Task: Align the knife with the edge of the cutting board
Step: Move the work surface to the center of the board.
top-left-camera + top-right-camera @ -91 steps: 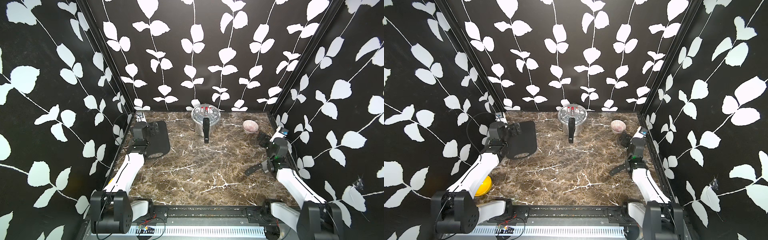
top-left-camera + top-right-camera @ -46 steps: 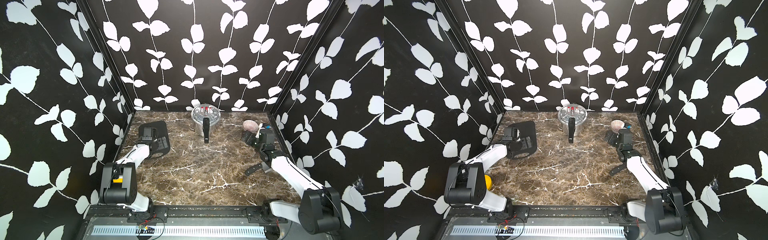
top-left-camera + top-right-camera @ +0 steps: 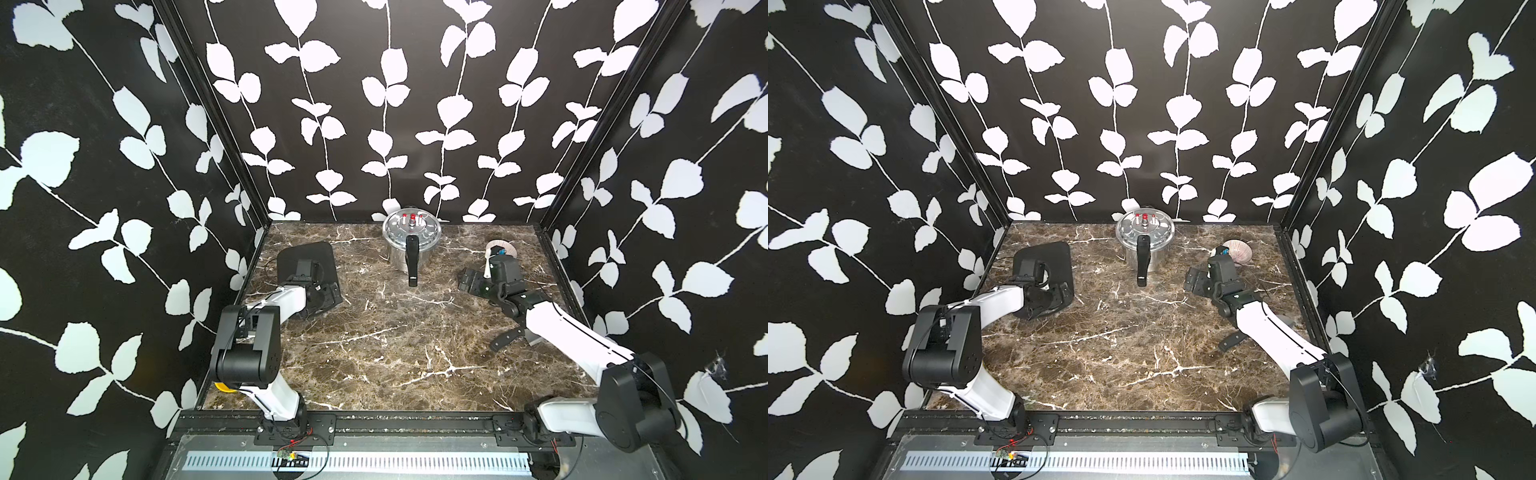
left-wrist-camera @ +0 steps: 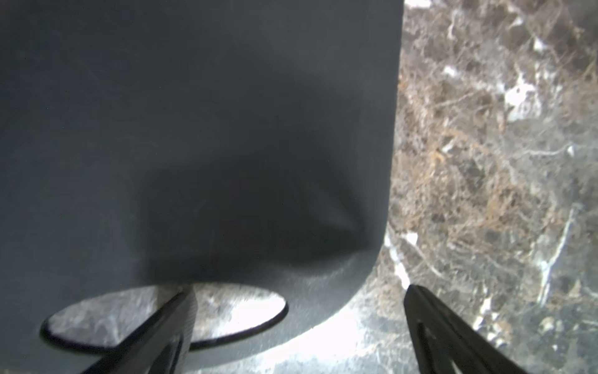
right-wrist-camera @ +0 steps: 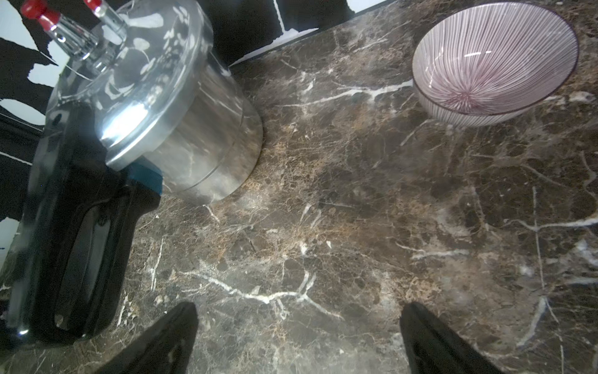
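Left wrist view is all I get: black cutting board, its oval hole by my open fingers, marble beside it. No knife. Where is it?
Observer: The knife lies on the marble table across from the cutting board, partly under the right arm; mainly its black handle shows.
Operator: Is the right gripper holding it?
Observer: No. The right gripper is open and empty, near the striped bowl.
Operator: What stands between knife and board?
Observer: The steel pot, set farther back, its long black handle pointing toward the front.
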`<action>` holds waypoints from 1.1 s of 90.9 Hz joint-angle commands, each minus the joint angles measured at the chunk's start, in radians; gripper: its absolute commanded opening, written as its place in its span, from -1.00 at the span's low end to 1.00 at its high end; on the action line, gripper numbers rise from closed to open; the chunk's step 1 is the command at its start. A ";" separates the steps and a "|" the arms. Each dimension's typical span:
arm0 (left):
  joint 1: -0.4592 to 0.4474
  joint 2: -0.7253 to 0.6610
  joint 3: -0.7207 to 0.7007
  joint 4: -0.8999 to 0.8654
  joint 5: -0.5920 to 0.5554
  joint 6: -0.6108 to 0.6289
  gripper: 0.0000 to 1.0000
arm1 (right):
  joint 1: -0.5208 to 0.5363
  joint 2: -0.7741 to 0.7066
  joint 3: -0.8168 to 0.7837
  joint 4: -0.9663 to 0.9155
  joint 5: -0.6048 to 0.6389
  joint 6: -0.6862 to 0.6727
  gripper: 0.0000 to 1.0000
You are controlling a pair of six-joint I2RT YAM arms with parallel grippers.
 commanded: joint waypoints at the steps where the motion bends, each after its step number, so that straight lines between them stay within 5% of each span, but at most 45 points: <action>1: -0.049 0.034 -0.010 -0.050 0.040 -0.021 0.97 | 0.010 -0.024 -0.010 0.003 0.024 0.002 0.99; 25: -0.262 0.069 -0.059 -0.006 0.033 -0.160 0.97 | 0.015 -0.072 -0.040 -0.010 0.028 -0.003 0.99; 74: -0.873 0.016 -0.184 -0.004 -0.102 -0.534 0.97 | 0.016 -0.176 -0.104 -0.080 -0.054 -0.068 0.99; 100: -0.897 -0.308 -0.221 -0.258 -0.309 -0.555 0.97 | 0.119 -0.157 -0.134 -0.066 -0.089 -0.064 0.99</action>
